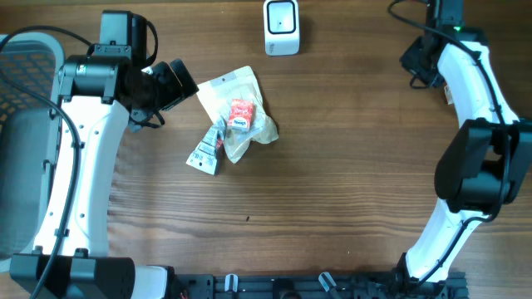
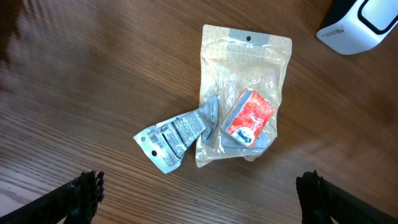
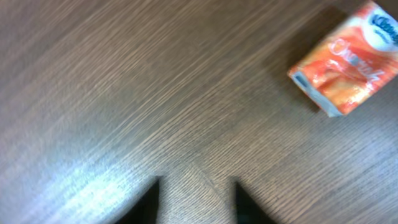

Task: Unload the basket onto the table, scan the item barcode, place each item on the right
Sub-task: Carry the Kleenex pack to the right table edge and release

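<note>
Broadly, wood table (image 1: pixel 349 166) under everything. At left edge L arm (image 1: pixel 83 166), at right edge R arm (image 1: pixel 474 124), both white w/ black joints. Left of ctr, clear pouch (image 1: pixel 237 91) flat on table, hang-hole end toward far edge, not held. At far edge, white scanner (image 1: pixel 281 26) upright, well apart from pouch. At pouch's near-left corner, grey printed tag (image 1: pixel 204 154) flat, touching it; print too small to read. On top of pouch, red-white pack (image 1: pixel 240 115), tilted, toward pouch's near end. In R wrist cam only, orange tissue pack (image 3: pixel 345 59) flat on table. Beside pouch's left side, L gripper (image 2: pixel 199 196) w/ jaws spread full wide, empty, fingertips (image 2: pixel 84 190) clear of pouch. Near far-right corner, R gripper (image 3: pixel 196 202) w/ jaws a narrow gap apart, nothing btwn; view blurred.
</note>
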Robot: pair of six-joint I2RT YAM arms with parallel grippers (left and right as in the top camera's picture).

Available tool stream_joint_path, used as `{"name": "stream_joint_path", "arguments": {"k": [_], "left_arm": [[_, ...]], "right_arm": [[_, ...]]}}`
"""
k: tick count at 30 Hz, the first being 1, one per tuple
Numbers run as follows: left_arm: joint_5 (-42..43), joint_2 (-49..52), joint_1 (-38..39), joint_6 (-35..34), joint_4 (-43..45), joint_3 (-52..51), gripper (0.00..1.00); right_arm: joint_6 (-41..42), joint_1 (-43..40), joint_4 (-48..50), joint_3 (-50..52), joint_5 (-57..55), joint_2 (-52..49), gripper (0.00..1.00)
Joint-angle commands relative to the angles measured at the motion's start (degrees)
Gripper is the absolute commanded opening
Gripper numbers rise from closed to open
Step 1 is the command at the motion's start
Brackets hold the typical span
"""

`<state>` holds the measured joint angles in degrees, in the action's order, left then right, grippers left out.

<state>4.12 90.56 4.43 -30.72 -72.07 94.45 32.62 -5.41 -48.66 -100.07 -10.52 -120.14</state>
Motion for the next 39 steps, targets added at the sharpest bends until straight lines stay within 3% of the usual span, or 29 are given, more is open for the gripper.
{"name": "stream_joint_path", "arguments": {"k": [1, 3, 9, 11, 15, 17, 23, 26, 32, 36, 39], "left_arm": [[-0.6, 0.2, -0.2, 0.4, 0.0, 0.0, 1.0], [-0.6, 0.2, -0.2, 0.4, 0.0, 0.0, 1.0], [-0.6, 0.2, -0.2, 0.4, 0.0, 0.0, 1.0], [-0.6, 0.2, -0.2, 0.4, 0.0, 0.0, 1.0], [-0.6, 0.2, -0.2, 0.4, 0.0, 0.0, 1.0], [-0.6, 0.2, -0.2, 0.4, 0.0, 0.0, 1.0], [-0.6, 0.2, -0.2, 0.4, 0.0, 0.0, 1.0], [-0.6, 0.2, -0.2, 0.4, 0.0, 0.0, 1.0], [-0.6, 0.2, -0.2, 0.4, 0.0, 0.0, 1.0], [-0.6, 0.2, -0.2, 0.4, 0.0, 0.0, 1.0], [-0.6, 0.2, -0.2, 0.4, 0.0, 0.0, 1.0]], "right_arm": [[-1.7, 0.3, 0.1, 3.3, -7.9, 0.3, 0.05], [-3.2, 0.0, 3.9, 6.8, -12.0, 0.2, 0.05], [-27.3, -0.7, 24.3, 17.8, -18.4, -1.5, 0.05], [-30.1, -1.3, 26.8, 17.9, -22.9, -3.3, 0.05], [-33.1, -4.2, 30.1, 17.9, -22.4, -5.2, 0.05], [-39.8, -5.6, 32.0, 17.9, -12.6, -5.9, 0.05], [-40.0, -7.4, 32.9, 17.9, -12.2, -8.5, 0.04], [-36.8, -12.4, 32.8, 17.9, -19.3, -8.8, 0.05], [-37.6, -20.2, 31.3, 15.7, -19.3, -8.3, 0.05], [-34.0, -18.9, 29.0, 12.3, -18.4, -2.5, 0.05], [-30.2, -16.5, 27.4, 11.8, -11.0, 5.9, 0.06]]}}
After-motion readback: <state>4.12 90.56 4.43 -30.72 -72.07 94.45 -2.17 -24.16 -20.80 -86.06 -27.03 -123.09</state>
